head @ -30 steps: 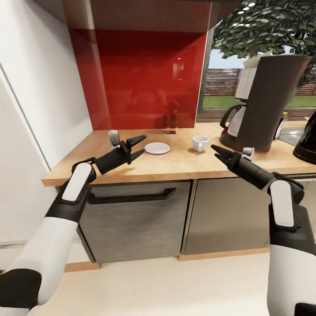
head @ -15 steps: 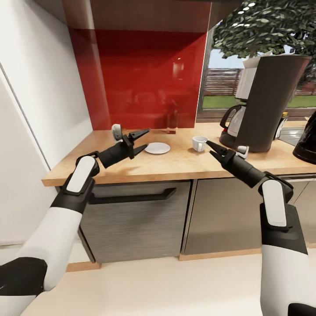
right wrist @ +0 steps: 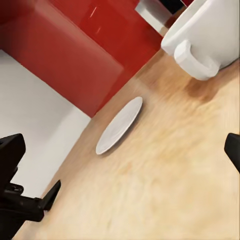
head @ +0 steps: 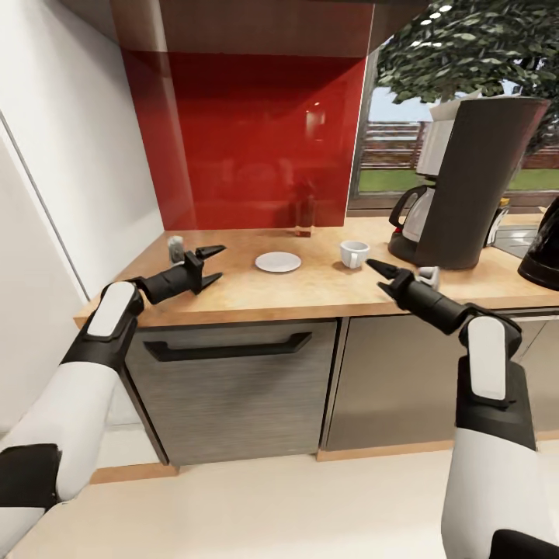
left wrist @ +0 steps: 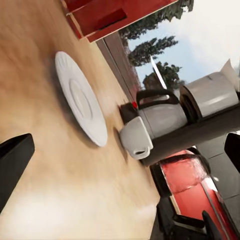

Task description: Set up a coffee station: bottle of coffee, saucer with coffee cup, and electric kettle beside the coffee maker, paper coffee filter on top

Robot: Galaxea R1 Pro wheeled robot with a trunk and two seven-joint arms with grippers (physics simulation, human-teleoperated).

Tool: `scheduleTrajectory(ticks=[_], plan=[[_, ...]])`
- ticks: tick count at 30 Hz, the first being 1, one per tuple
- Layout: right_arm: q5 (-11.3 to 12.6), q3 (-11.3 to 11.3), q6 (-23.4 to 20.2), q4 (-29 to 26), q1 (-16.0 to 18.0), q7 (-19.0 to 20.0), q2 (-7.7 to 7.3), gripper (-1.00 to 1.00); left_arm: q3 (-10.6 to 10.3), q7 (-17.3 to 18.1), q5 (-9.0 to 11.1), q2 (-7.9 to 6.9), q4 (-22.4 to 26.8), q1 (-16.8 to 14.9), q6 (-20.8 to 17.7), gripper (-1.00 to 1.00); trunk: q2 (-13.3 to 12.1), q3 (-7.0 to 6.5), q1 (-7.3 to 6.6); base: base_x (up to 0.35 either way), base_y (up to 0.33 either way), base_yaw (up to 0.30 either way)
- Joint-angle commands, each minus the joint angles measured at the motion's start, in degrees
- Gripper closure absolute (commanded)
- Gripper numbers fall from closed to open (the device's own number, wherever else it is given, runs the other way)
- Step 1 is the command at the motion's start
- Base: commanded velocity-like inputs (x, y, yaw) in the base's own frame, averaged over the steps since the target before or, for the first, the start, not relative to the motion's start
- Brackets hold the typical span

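While jaws gape, coffee cup (right wrist: pixel 210 35) perhaps stands empty.

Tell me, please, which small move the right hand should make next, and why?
Probably ease the right hand forward to close on the cup. It is open and points at the cup from just short of it, while the cup stands on the counter apart from the empty saucer, where it belongs. The left hand is open near the saucer's other side.
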State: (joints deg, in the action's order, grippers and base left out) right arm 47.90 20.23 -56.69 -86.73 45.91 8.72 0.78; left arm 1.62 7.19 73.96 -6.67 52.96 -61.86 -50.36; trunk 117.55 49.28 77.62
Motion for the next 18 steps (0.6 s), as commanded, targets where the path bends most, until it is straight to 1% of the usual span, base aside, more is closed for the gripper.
scheduleTrajectory(ticks=[1,2,6,7,8,9,10,11,12,14,15,17,18], plan=[[-0.5,0.17,-0.33,-0.01,0.15,0.09,0.43,-1.0,0.12,0.25,-1.18,-0.18,-0.6,-0.34,-0.23,-1.0,0.02,0.06,-0.01,0.0,0.0,0.0],[-0.45,0.17,-0.34,-0.01,0.29,-0.64,1.06,-1.0,0.18,0.14,-1.18,-0.57,-1.53,-0.89,-0.25,-1.0,0.02,0.06,-0.01,0.0,0.0,0.0],[-0.39,0.12,-0.35,-0.02,0.49,-2.1,1.96,-1.0,0.26,0.02,-1.17,-1.12,-3.02,-2.32,-0.26,-1.0,0.02,0.06,-0.01,0.0,0.0,0.0],[-0.37,-0.08,-0.35,-0.02,0.59,-3.02,2.28,-1.0,0.28,-0.01,-1.17,-1.26,-3.52,-2.97,-0.32,-1.0,0.02,0.06,-0.01,0.0,0.0,0.0],[-0.33,-0.93,-0.31,-0.02,0.72,-4.12,2.62,-1.0,0.29,-0.03,-1.16,-1.35,-3.88,-3.62,-0.71,-1.0,0.02,0.06,-0.01,0.0,0.0,0.0],[-0.2,-2.6,-0.01,-0.02,1.18,-5.52,3.02,-1.0,0.32,-0.05,-1.13,-1.43,-4.24,-4.48,-1.89,-1.0,0.02,0.06,-0.01,0.0,0.0,0.0],[-0.06,-2.98,0.06,-0.02,1.29,-5.83,3.12,-1.0,0.34,-0.05,-1.14,-1.44,-4.31,-4.66,-2.18,-1.0,0.02,0.06,-0.01,0.0,0.0,0.0],[0.18,-3.32,0.12,-0.02,1.38,-6.07,3.22,-1.0,0.35,-0.06,-1.13,-1.45,-4.37,-4.8,-2.43,-1.0,0.02,0.06,-0.01,0.0,0.0,0.0],[0.99,-3.88,0.2,-0.02,1.5,-6.44,3.43,-1.0,0.39,-0.06,-1.15,-1.47,-4.46,-5.01,-2.79,-1.0,0.02,0.06,-0.01,0.0,0.0,0.0],[1.92,-4.26,0.27,-0.02,1.58,-6.75,3.72,-1.0,0.49,-0.06,-1.16,-1.5,-4.52,-5.14,-3.05,-1.0,0.02,0.06,-0.01,0.0,0.0,0.0],[2.59,-4.5,0.33,-0.02,1.63,-7.2,4.13,-1.0,0.8,-0.06,-1.14,-1.54,-4.55,-5.23,-3.22,-1.0,0.02,0.06,-0.01,0.0,0.0,0.0],[3.02,-4.66,0.37,-0.02,1.67,-7.88,4.62,-1.0,1.23,-0.05,-1.14,-1.56,-4.58,-5.28,-3.33,-1.0,0.02,0.06,-0.01,0.0,0.0,0.0],[3.51,-4.84,0.43,-0.02,1.7,-9.59,5.44,-1.0,1.96,-0.01,-1.13,-1.61,-4.56,-5.34,-3.49,-1.0,0.02,0.06,-0.01,0.0,0.0,0.0]])
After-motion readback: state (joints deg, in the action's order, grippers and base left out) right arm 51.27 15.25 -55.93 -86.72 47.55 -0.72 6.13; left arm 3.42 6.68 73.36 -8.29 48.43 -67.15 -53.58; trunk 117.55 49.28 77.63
